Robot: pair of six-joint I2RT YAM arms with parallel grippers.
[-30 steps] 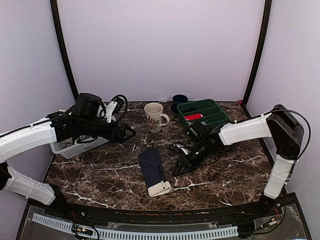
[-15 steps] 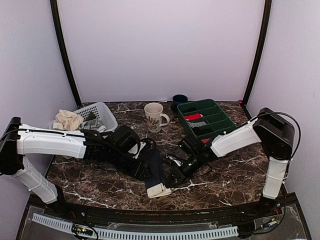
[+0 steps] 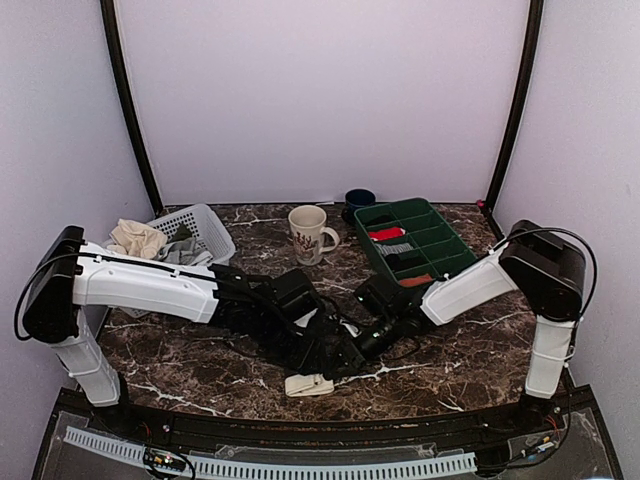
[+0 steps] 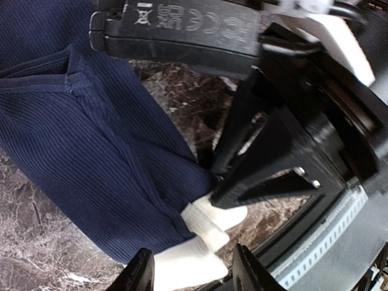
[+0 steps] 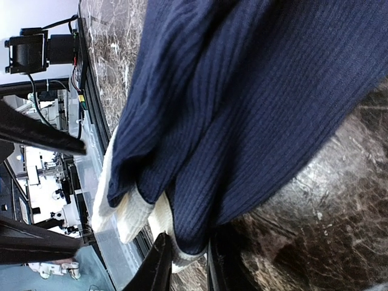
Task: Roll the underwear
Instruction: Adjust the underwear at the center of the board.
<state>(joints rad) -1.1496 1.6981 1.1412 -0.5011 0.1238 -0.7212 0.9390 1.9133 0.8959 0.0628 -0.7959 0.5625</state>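
Marble tabletop [image 3: 470,350]: underwear [image 4: 97,157] waistband [image 3: 308,384] lies near front edge.

A CE mark and a crossed-out bin symbol show, on a black housing [image 4: 182,30]

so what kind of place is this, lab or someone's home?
Most likely a lab test cell, not a home: plain walls on black frame posts box in a marble-pattern table, with staged props, a laundry basket and green sorting tray.
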